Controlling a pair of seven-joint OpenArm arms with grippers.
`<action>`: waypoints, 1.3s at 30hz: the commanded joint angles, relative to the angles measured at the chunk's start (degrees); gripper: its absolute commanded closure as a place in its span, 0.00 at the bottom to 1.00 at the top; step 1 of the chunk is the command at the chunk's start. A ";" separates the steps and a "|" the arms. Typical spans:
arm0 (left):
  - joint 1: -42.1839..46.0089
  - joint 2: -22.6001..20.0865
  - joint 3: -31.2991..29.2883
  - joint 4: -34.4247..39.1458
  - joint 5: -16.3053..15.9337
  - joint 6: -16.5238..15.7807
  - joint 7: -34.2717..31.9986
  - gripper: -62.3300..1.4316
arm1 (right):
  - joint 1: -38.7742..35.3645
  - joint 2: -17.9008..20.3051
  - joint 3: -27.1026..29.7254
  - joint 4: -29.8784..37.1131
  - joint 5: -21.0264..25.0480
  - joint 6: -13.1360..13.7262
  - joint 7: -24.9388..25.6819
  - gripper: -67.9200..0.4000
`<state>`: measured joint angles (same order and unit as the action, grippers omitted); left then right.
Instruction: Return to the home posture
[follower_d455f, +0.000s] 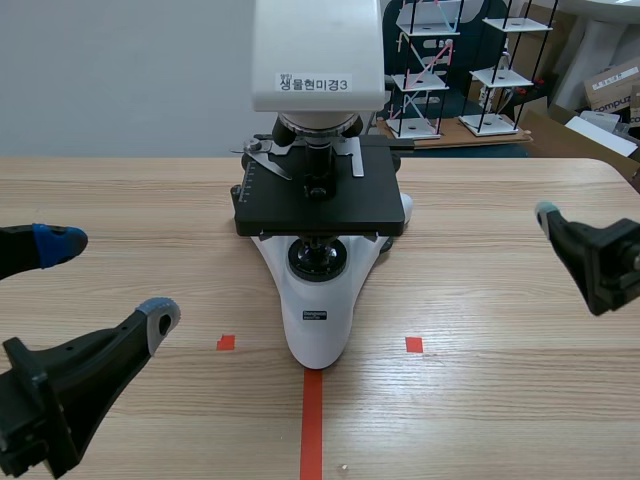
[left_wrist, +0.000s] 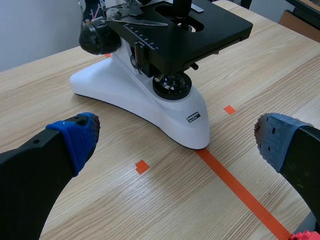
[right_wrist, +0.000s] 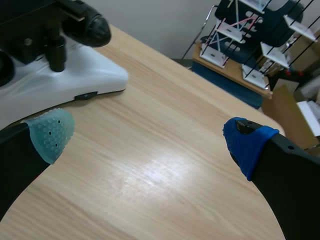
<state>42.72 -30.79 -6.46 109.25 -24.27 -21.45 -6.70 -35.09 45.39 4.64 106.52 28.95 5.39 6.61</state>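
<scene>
Microscope (follower_d455f: 318, 300) on table (follower_d455f: 500, 400) btwn L & R jaws, both released wide.

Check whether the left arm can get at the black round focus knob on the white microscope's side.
Probably yes: the left gripper is open and empty, and only wooden table lies between it and the black round focus knob on the white microscope.

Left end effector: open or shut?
Open. The left end effector has its fingers wide apart in the left wrist view, gripping nothing.
</scene>
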 joint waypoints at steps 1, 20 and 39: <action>0.26 0.28 -0.31 1.05 -0.33 -0.11 -0.81 0.00 | -1.38 -1.09 1.27 2.10 0.20 -0.02 1.03 0.00; 0.26 0.28 -0.31 1.05 -0.33 -0.11 -0.81 0.00 | -19.19 -5.40 3.06 15.43 0.26 2.38 2.25 0.00; 0.26 0.28 -0.31 1.05 -0.33 -0.11 -0.81 0.00 | -19.41 -6.05 3.06 15.13 0.17 5.20 4.74 0.00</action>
<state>42.72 -30.79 -6.46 109.25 -24.27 -21.45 -6.70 -54.96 39.38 7.49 121.45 28.91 10.55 10.48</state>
